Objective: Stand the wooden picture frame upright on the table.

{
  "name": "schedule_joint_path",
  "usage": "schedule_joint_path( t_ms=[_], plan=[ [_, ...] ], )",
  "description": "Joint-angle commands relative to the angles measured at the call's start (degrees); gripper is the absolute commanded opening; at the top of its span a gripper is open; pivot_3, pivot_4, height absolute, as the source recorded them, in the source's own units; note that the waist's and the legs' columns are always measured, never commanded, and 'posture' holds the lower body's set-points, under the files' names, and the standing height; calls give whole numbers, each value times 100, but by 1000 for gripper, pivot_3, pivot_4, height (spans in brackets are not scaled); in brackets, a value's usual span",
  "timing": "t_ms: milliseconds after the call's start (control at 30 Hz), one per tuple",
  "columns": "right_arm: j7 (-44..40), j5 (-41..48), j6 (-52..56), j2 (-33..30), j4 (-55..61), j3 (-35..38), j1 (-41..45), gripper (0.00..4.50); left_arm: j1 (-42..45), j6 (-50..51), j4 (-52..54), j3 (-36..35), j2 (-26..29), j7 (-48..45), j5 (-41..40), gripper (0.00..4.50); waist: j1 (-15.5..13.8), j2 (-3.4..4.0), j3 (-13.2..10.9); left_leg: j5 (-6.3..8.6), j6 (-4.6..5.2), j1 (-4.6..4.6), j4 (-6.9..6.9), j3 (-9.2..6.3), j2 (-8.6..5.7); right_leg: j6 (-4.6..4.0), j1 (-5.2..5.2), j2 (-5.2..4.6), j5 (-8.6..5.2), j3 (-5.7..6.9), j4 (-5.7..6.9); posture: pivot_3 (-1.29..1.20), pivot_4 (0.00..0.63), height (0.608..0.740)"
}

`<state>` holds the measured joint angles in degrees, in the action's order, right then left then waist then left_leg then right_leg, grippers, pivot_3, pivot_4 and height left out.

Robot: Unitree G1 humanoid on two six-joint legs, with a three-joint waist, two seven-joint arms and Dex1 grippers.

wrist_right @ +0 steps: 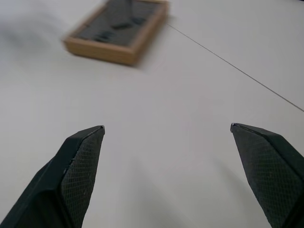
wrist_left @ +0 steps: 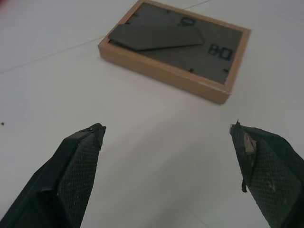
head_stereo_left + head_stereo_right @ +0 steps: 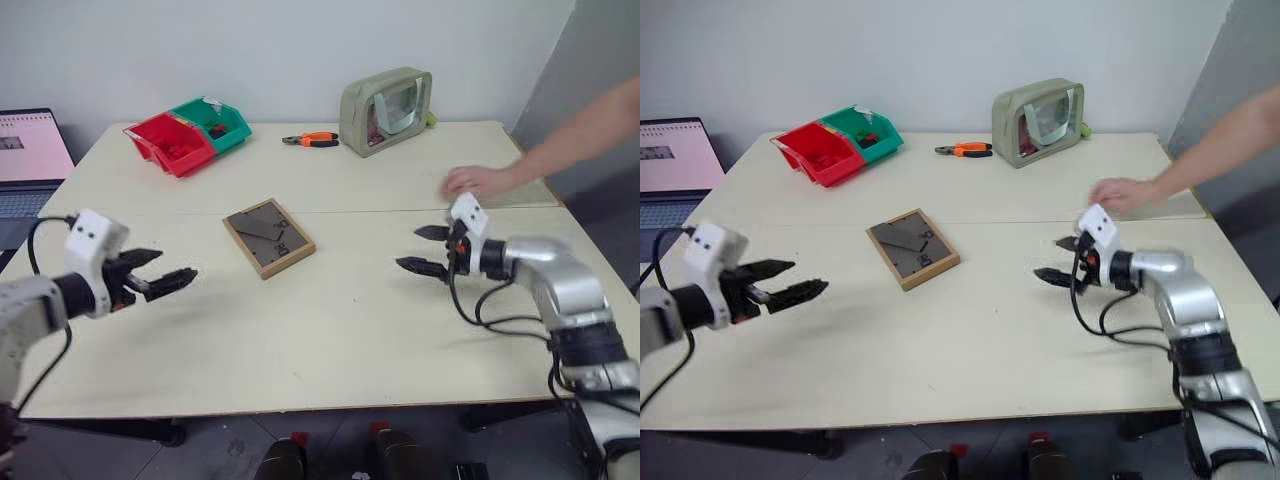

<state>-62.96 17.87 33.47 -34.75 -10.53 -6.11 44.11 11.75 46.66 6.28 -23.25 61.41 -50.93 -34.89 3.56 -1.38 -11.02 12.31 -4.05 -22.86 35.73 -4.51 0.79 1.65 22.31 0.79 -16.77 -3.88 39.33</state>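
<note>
The wooden picture frame point(image 3: 268, 237) is lying flat, back side up, around the middle of the bench point(image 3: 340, 330), just below the seam. Left gripper point(image 3: 163, 271) and right gripper point(image 3: 421, 249) hover either side of it, well apart from it, fingers spread wide and holding nothing. A person's hand point(image 3: 476, 181) rests on the bench just behind the right gripper.

The wooden picture frame point(image 2: 178, 54) lies back-up on the table point(image 2: 61, 71), beyond the left gripper's point(image 2: 168, 135) spread fingers point(image 2: 78, 166).

Light-wood picture frame point(image 3: 268, 237), matt back
</note>
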Motion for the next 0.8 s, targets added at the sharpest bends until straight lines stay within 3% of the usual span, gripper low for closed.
schedule_joint_path(
  t_ms=[33, 133, 267, 300, 333, 533, 800],
  plan=[
    [-701, -87, -249, 85, -864, -296, 746, 4489, 299, -117, -188, 66, 257, -319, 37, 4500, -4, 0, 0, 0, 0, -3, -1, 0, 0, 0, 1, 0, 0, 2, -4, 0, 150, 740],
    [-580, -618, -1090, 532, -2099, -602, 1382, 4489, 621, -349, -471, 183, -17, 164, 347, 4500, -7, -1, 0, 0, 0, -7, -5, 0, 3, -6, 2, 0, 5, 5, -19, 0, 150, 740],
    [362, -1289, -2220, 1283, -3826, -742, 1999, 4489, 825, -708, -862, 303, -690, 1258, 957, 4500, -12, -1, 0, 1, 1, -7, -9, 0, 2, -27, 3, -2, 18, 4, -24, 0, 150, 740],
    [631, -1384, -2418, 1473, -4214, -703, 2134, 4500, 843, -807, -892, 292, -905, 1544, 1084, 4140, -15, -1, 0, 1, 1, -10, -10, 0, 2, -27, 5, -7, 19, 4, -23, 0, 150, 740],
    [1068, -1537, -2652, 1681, -4599, -705, 2260, 4312, 858, -798, -878, 243, -1214, 1846, 1095, 4122, -18, -2, 0, 1, 0, -15, -10, -1, 4, -26, 8, -11, 21, 4, -22, 0, 150, 740],
    [2530, -2014, -3407, 2544, -5950, -607, 2687, 2995, 887, -717, -536, 520, -2564, 2951, 1288, 2751, -30, -13, 3, 4, -3, -41, -6, -8, 11, -19, 27, -55, 31, 13, -20, 0, 150, 740],
    [3522, -2312, -3510, 3350, -6536, -399, 2814, 1229, 1515, -976, -1703, 1280, -3348, 3079, 1722, 1173, -45, -18, 7, 1, -4, -95, 25, -7, -10, -15, 98, -72, 34, 15, 46, 0, 150, 740]
  ],
)
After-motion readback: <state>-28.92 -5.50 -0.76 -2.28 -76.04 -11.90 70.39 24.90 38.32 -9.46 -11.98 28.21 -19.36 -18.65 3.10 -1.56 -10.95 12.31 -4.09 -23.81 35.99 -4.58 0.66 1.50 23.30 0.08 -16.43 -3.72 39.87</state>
